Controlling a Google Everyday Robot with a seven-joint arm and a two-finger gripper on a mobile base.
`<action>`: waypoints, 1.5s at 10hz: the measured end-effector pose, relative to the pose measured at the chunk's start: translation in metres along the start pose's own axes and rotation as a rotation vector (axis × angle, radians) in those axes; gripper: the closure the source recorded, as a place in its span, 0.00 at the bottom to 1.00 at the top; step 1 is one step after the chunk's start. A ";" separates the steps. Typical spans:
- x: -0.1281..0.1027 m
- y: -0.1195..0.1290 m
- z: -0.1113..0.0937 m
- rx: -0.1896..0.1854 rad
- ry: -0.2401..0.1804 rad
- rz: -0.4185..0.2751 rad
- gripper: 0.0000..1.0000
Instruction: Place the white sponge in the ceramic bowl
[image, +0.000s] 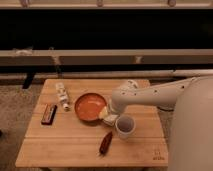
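White sponge (110, 119) is not in the ceramic bowl (90, 106) yet, and a few things could go wrong for you from here.

Start with the biggest thing. The arm (150, 95) reaches in from the right, low over the wooden table (70, 150). If you swing it left while it is this low, it could bump the bowl's right rim. That would push the bowl away to the left, toward the small white bottle (62, 96).

Next comes the white cup (125, 126). It stands just beside the claw (106, 114), on its near right side. A small turn that way could tip the cup over. The sponge could also fall into the cup and not the bowl.

Last comes the white sponge itself. It is small and soft. It sits at the near right edge of the bowl, between the bowl and the cup, right at the tip of the claw. You cannot tell if the claw is clenched on it or has let it go. If the hold is weak, the sponge could slip out and land on the table just outside the rim.
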 end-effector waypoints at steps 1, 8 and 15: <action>-0.001 -0.005 0.004 -0.002 -0.015 -0.027 0.20; -0.013 -0.018 0.023 -0.029 -0.075 -0.159 0.20; -0.003 -0.016 0.038 -0.180 -0.107 -0.115 0.20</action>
